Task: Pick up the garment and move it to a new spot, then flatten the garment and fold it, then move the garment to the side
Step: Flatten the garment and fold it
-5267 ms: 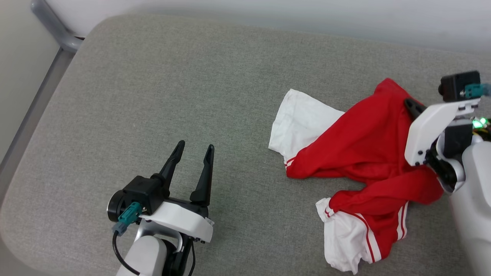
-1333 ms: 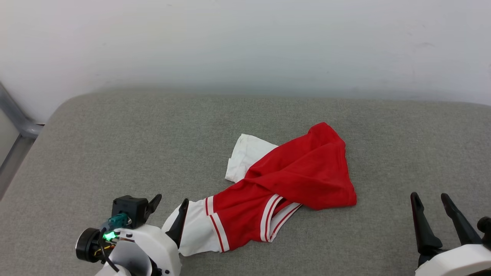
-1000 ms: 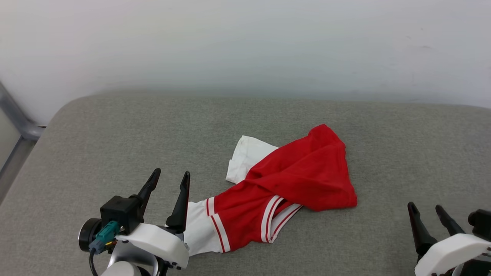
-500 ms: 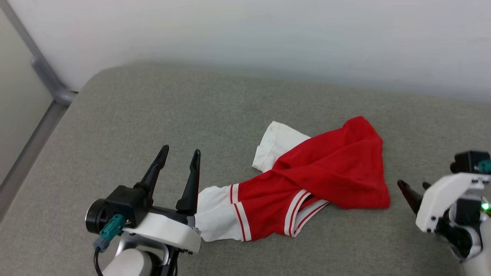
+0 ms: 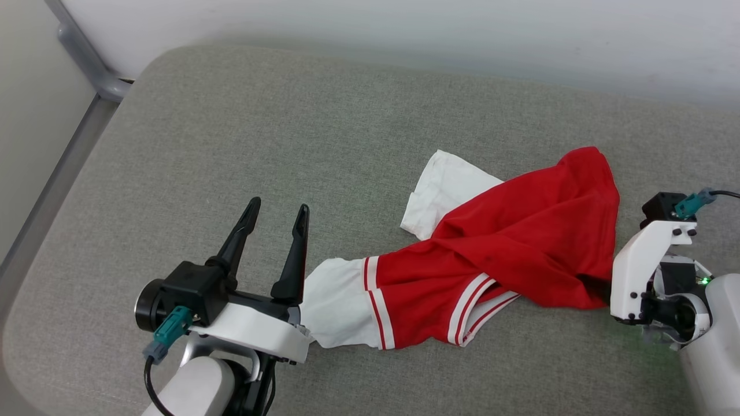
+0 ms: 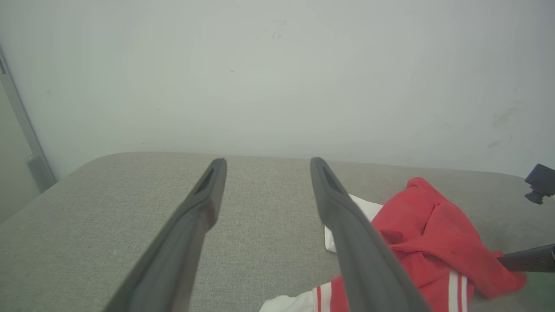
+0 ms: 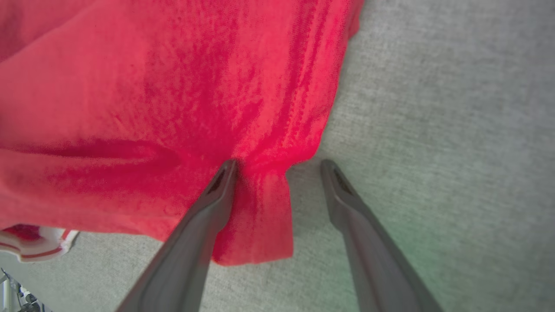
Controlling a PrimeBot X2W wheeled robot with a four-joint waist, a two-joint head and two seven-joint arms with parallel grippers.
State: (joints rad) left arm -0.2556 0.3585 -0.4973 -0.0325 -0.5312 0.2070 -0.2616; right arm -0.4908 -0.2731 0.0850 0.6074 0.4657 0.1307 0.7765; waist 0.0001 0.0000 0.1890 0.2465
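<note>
a: far left first. a grey metal rail (image 5: 87,63) runs beside the table (image 5: 231,127). nothing of ours lies there.

b: noted. then the left gripper (image 5: 278,203)?

a: it stands over bare table, fingers spread wide with nothing between them. it points toward the far wall (image 5: 404,23).

b: and the garment (image 5: 520,248)?

a: it lies twisted and bunched on the table, right of centre. one white sleeve (image 5: 338,300) ends just beside the left gripper's wrist, and the red body heaps up toward the right. we see no lettering from here.

b: right gripper (image 7: 278,162)?

a: it's at the garment's right-hand edge, fingers wide apart and gripping nothing. one tip touches the edge of the red cloth and the other is over bare table. a small red flap lies between them.

b: which step, as we judge it?

a: we can't tell whether the garment sits in its new spot or its old one. it's far from flat, so we read this as reaching for a hold on that red corner, either to carry it or to spread it.

b: what does the next move call for?

a: the right fingers should settle around the flap and close on it, one layer if possible. the left gripper should then take the near sleeve, and both should draw apart to undo the twist. our worry is that they pinch several layers and drag the whole heap.
</note>
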